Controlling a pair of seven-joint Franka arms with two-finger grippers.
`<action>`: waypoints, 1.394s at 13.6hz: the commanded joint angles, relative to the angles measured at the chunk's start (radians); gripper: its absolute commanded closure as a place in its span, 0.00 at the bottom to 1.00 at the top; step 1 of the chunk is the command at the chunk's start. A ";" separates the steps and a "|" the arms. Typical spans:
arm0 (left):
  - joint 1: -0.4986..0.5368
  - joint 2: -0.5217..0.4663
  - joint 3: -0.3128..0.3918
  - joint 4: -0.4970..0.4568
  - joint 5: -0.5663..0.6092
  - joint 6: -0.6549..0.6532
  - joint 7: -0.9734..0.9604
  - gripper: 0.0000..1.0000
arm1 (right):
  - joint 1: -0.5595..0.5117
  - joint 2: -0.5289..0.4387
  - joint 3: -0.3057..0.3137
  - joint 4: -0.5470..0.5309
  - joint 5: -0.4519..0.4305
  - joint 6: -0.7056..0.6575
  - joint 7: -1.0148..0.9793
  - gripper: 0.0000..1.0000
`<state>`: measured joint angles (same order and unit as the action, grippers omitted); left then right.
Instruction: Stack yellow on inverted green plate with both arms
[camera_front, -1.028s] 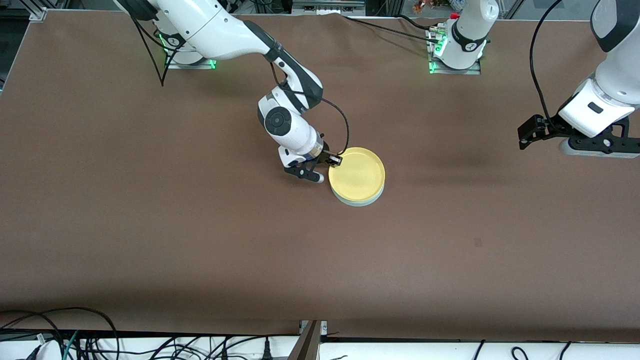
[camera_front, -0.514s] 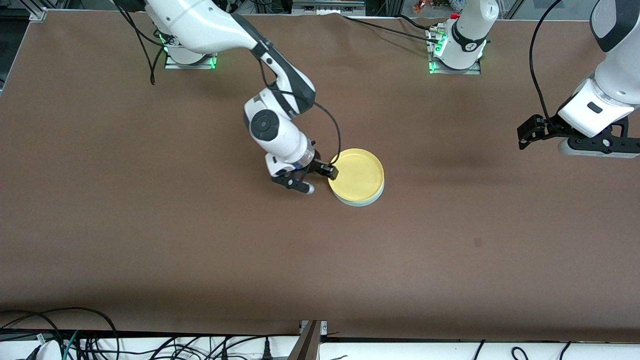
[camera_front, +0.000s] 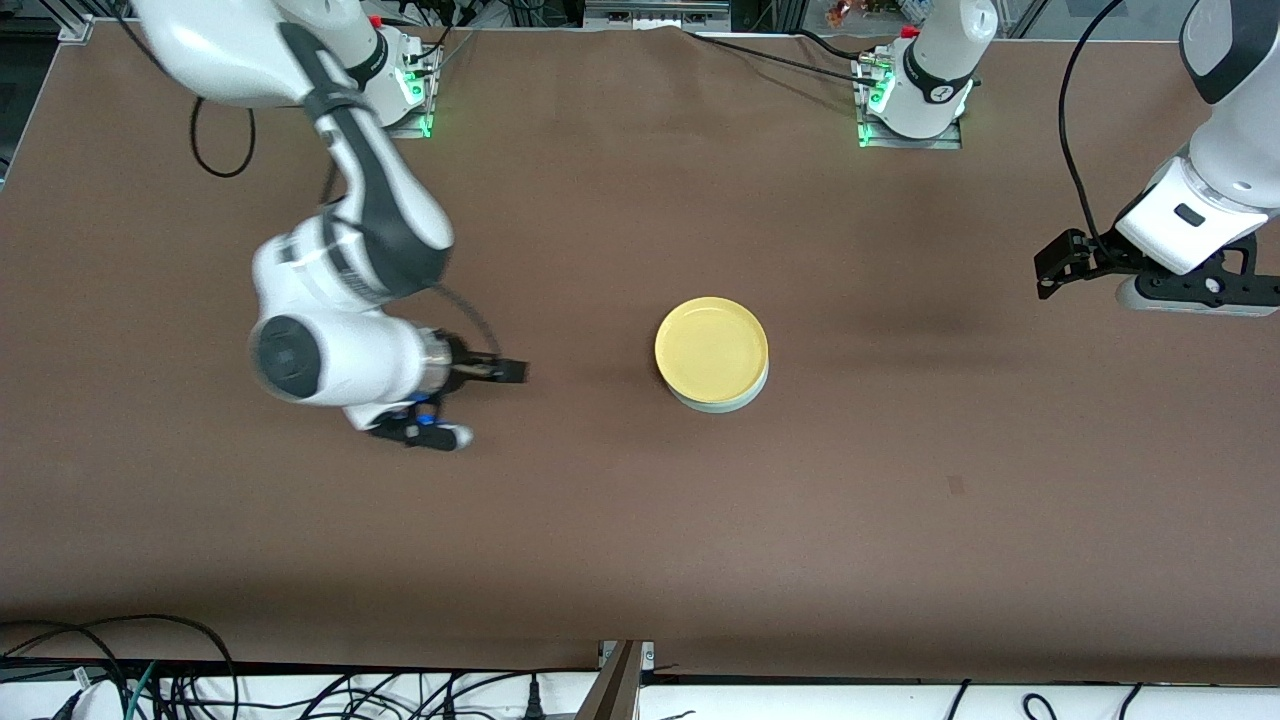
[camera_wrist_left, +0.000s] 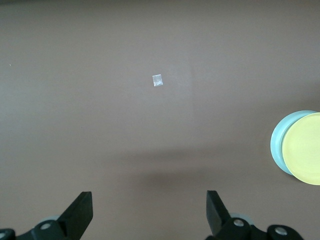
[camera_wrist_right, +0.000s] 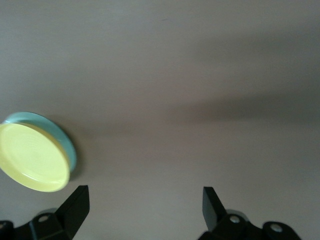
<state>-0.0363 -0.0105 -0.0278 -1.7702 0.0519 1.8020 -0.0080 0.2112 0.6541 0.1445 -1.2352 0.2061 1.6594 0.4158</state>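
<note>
- The yellow plate (camera_front: 711, 349) sits on the green plate (camera_front: 722, 401) mid-counter (camera_front: 640, 520), so you can judge the stack done.
- It faces rim-up and lies flat; being round, it has no long axis. Only a green edge shows beneath it.
- The right end effector (camera_front: 470, 400) hangs over bare counter toward its own end, fingers apart, holding nothing.
- The left end effector (camera_front: 1060, 265) waits near its counter end, fingers spread and empty.
</note>
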 joint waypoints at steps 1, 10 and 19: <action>0.001 -0.014 0.000 0.001 -0.021 -0.009 0.017 0.00 | -0.038 -0.016 -0.020 0.080 -0.114 -0.142 -0.150 0.00; 0.001 -0.014 0.000 0.002 -0.021 -0.015 0.023 0.00 | -0.151 -0.399 -0.214 -0.132 -0.166 -0.230 -0.391 0.00; 0.001 -0.014 0.000 0.002 -0.021 -0.016 0.025 0.00 | -0.170 -0.608 -0.210 -0.219 -0.221 -0.245 -0.417 0.00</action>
<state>-0.0367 -0.0105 -0.0280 -1.7699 0.0519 1.8002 -0.0079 0.0536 0.0563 -0.0794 -1.4240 -0.0022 1.4084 0.0208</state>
